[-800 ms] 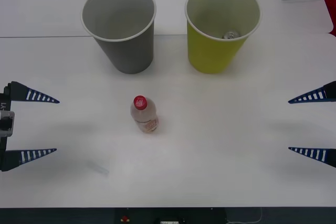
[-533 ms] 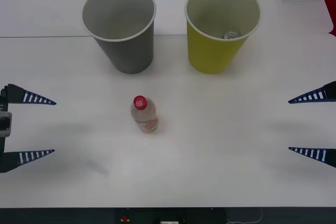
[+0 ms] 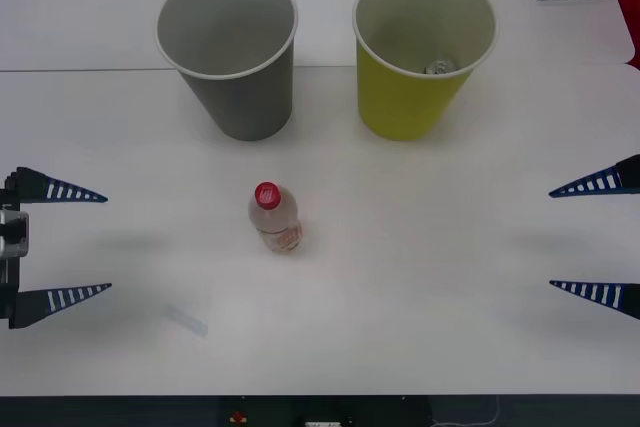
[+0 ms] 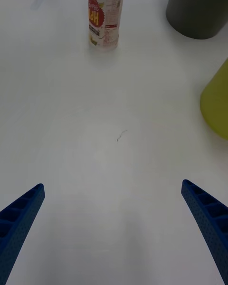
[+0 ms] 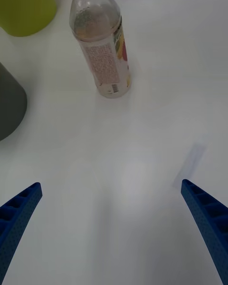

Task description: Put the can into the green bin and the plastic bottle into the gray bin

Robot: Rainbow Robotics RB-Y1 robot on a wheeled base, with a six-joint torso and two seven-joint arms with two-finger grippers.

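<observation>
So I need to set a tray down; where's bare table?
Widest: right of the plastic bottle, toward the right gripper, in front of the green bin. Also between bottle and left gripper. Narrowest between the green and gray bin.

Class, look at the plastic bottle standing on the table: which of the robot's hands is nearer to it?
Left. The left hand is open at the table's left edge, closer to the plastic bottle; the right hand, also open, waits farther off at the right edge.
</observation>
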